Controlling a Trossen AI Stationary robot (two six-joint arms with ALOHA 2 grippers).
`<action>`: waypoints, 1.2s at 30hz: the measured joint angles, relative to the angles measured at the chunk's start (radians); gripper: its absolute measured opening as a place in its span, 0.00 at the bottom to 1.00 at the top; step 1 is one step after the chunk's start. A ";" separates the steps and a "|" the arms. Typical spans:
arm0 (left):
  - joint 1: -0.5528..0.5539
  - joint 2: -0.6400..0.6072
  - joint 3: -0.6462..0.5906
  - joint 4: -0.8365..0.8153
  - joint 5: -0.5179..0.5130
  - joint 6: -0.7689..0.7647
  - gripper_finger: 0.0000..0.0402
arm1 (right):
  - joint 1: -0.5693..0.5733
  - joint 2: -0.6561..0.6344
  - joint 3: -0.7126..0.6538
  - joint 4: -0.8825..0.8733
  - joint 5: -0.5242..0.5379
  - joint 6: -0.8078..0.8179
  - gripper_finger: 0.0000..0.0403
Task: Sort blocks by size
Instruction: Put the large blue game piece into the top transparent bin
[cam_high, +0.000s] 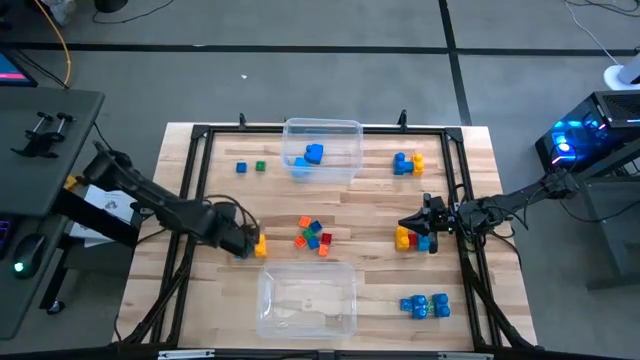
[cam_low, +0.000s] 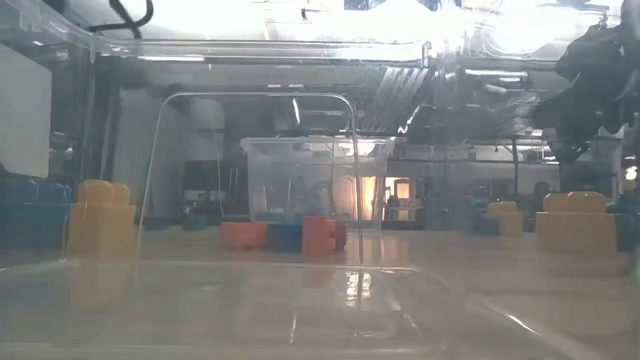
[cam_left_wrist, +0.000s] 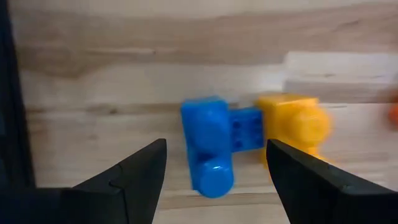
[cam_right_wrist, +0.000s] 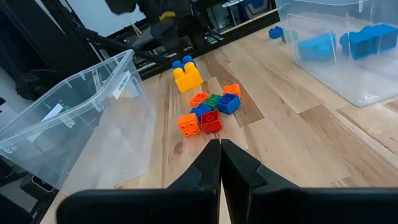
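i have the left gripper (cam_left_wrist: 214, 163) low over the wood, jaws spread around a blue block (cam_left_wrist: 208, 146) joined to a yellow block (cam_left_wrist: 292, 127), not pinching yet. the right gripper (cam_right_wrist: 219, 163) waits near the table's right edge, jaws pressed together. tiny cubes (cam_high: 313, 236) cluster at centre, between the two clear bins (cam_high: 322, 128); the far one holds blue blocks.

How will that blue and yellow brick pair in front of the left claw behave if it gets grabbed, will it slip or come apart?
The blue and yellow brick pair looks like hard moulded plastic, so probably stiff and light. Its glossy, rounded studs may slip between the open left claw. The two colours seem only clipped together, so squeezing one end might separate them.
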 joint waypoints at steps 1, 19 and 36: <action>-0.006 0.019 0.000 0.001 0.010 -0.013 0.65 | 0.000 0.000 0.000 0.000 0.000 0.000 0.01; -0.014 0.068 -0.145 0.254 0.051 -0.100 0.65 | 0.000 0.000 0.000 0.000 0.000 0.000 0.01; -0.020 -0.033 -0.143 0.154 0.023 0.013 0.08 | 0.000 0.000 0.000 0.000 0.000 0.000 0.01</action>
